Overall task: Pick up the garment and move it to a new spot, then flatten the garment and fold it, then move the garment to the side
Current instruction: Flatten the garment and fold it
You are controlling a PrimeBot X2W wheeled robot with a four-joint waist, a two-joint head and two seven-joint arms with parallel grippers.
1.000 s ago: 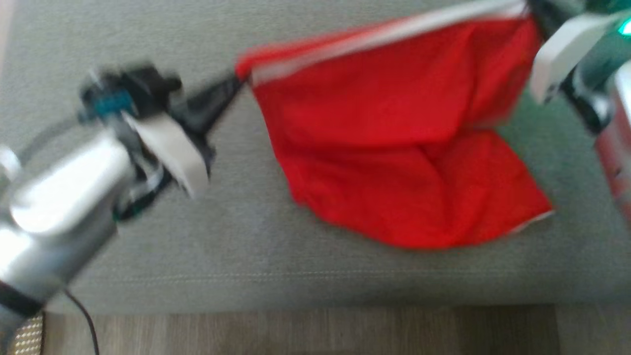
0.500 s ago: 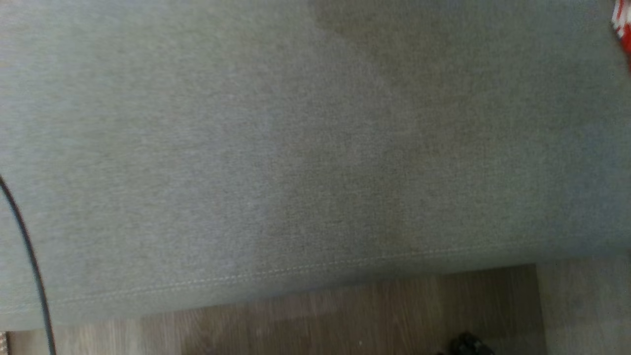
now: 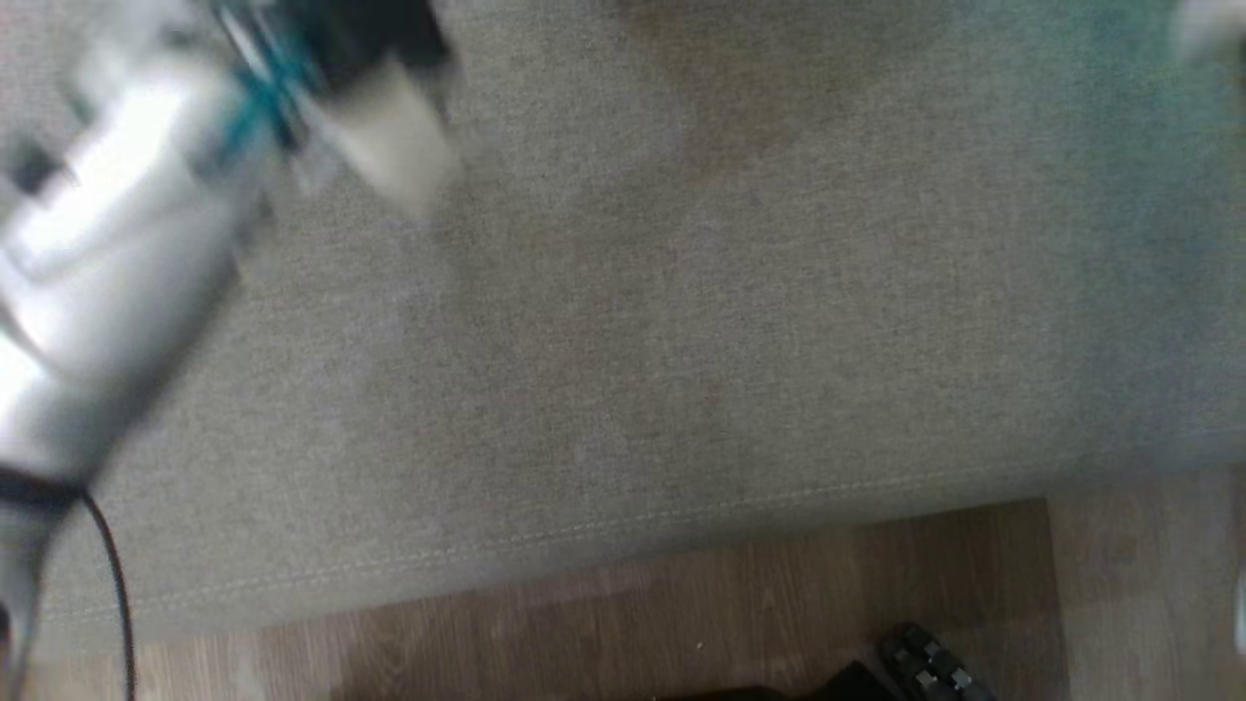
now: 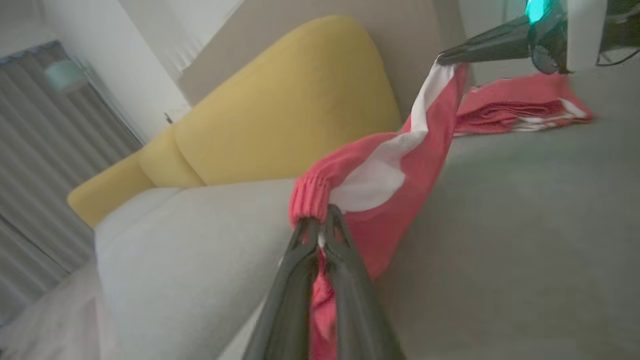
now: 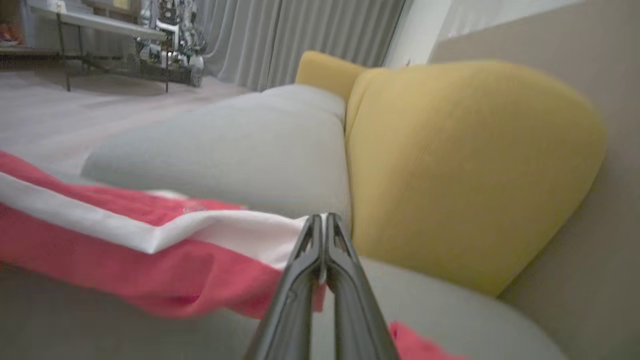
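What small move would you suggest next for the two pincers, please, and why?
Probably lower both together onto the grey seat: the left pincer and right pincer are each shut on the red garment, which hangs twisted between them.

The head camera looks steeply down from above on the grey seat [image 3: 681,292]. The seat's front seam and the wooden floor [image 3: 779,604] run along the bottom of this view. The blurred left forearm [image 3: 117,243] crosses the upper left corner, very near the lens.

The left wrist camera sits low, just behind the left gripper [image 4: 321,220]. It looks, tilted, along the seat toward the yellow cushion [image 4: 280,110] and the curtain [image 4: 45,165], with the right gripper [image 4: 442,56] at its top right.

The right wrist camera is also low and faces the same cushion and curtain. Both wrist views share the garment [image 4: 400,165], seen close.
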